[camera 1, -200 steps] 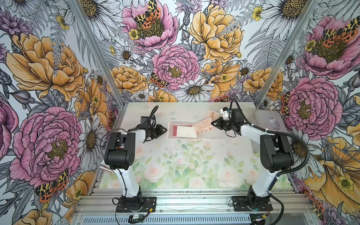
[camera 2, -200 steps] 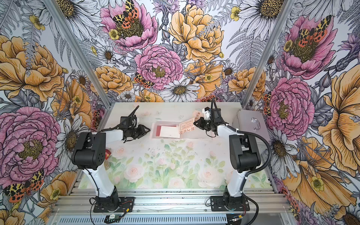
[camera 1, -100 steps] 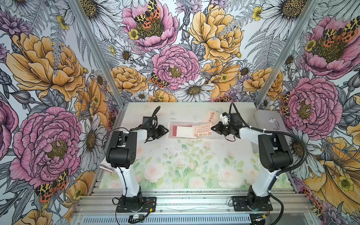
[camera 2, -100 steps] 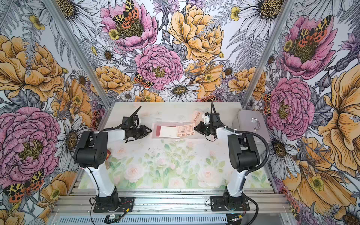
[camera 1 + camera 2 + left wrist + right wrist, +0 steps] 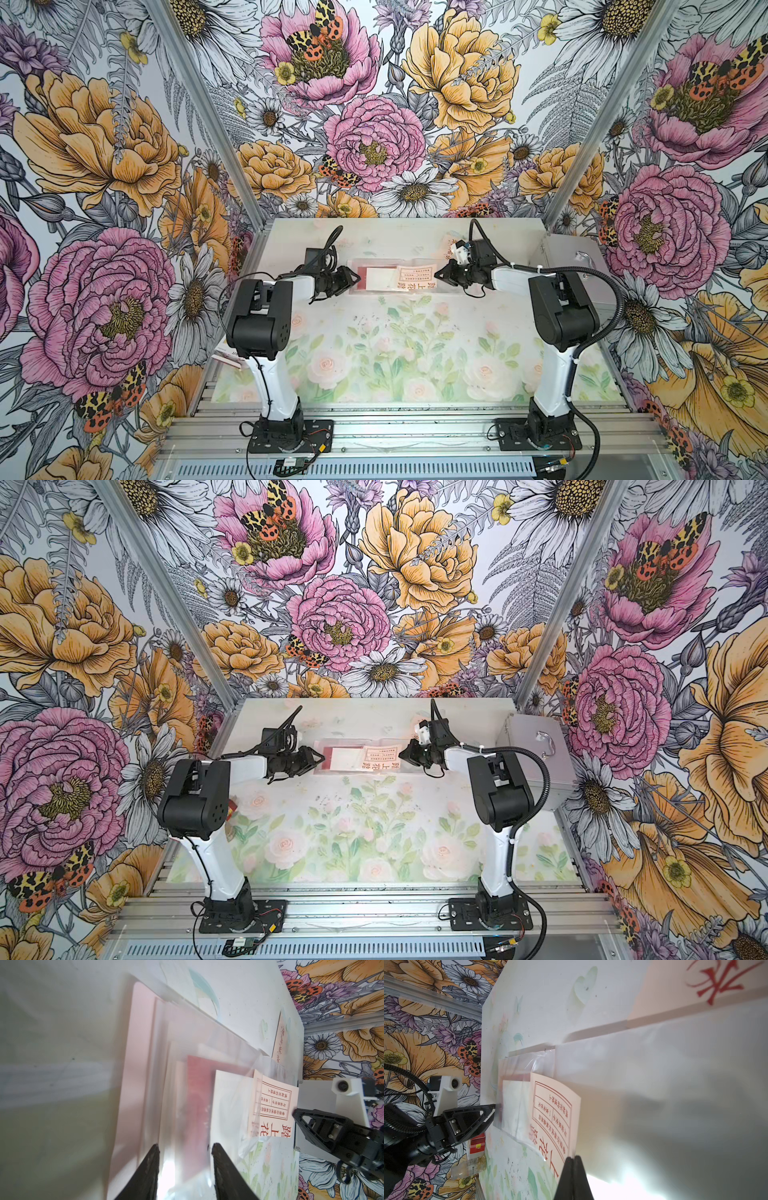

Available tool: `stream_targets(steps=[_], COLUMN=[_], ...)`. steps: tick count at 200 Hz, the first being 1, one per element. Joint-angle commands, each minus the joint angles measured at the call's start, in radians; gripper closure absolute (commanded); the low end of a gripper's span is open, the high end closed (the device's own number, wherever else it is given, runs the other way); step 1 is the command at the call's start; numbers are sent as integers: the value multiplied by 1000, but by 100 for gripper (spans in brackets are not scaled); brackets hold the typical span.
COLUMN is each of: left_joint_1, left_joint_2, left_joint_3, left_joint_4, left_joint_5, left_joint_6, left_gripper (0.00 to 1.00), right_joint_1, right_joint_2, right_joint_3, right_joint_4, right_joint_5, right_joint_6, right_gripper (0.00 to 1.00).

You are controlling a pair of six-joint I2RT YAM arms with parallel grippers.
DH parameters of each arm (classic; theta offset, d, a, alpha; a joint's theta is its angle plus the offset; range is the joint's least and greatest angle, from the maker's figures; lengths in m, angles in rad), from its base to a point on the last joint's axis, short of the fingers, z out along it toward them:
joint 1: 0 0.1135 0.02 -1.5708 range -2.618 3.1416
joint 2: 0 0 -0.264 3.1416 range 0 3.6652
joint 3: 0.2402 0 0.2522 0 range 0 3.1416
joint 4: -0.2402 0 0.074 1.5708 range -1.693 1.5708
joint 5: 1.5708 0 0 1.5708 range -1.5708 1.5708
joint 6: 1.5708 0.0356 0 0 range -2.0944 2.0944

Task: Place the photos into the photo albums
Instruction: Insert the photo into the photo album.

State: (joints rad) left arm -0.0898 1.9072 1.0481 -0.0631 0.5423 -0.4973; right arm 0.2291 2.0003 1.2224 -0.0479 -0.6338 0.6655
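At far middle, our right claw (image 5: pixel 573 1159) pinches the red-lettered cream rectangular card (image 5: pixel 550 1109), its left edge just inside the clear plastic sleeve (image 5: pixel 207 1053) of the pale-pink booklet (image 5: pixel 141 1064); our half-spread left claw (image 5: pixel 185 1146) straddles that sleeve; an angled push could buckle the card.

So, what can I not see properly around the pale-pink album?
- Red card in a clear sleeve of the thin pale-pink album: left wrist view, blurred by plastic.
- Loose cream card with red characters: right wrist view, cut by the picture's edge.
- Small red carton: right wrist view, left gripper covers part.
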Motion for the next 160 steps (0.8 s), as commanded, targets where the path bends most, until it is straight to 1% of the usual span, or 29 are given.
stream_targets(steps=[1,18,43,63,106,160], left_joint_1=[-7,-5,-4,-3,-4,-5], left_joint_2=[-6,-10,-10,-12,-11,-15], left_joint_3=[17,14,15,16,19,17], left_joint_4=[1,1,1,0,0,-1], left_joint_5=[23,22,23,24,26,26], left_joint_6=[19,20,22,24,24,25], left_gripper=[57,56,57,57,56,56], right_joint_1=[5,4,-1,-2,-10,11], right_joint_2=[-10,-36,-43,-61,-99,12], right_joint_3=[29,41,78,80,80,178], right_joint_4=[-8,-86,-217,-275,-301,-306], right_joint_5=[-8,2,-20,-11,-16,-30], right_joint_6=[-11,-56,-121,-151,-159,-143], right_gripper=[100,100,100,100,100,100])
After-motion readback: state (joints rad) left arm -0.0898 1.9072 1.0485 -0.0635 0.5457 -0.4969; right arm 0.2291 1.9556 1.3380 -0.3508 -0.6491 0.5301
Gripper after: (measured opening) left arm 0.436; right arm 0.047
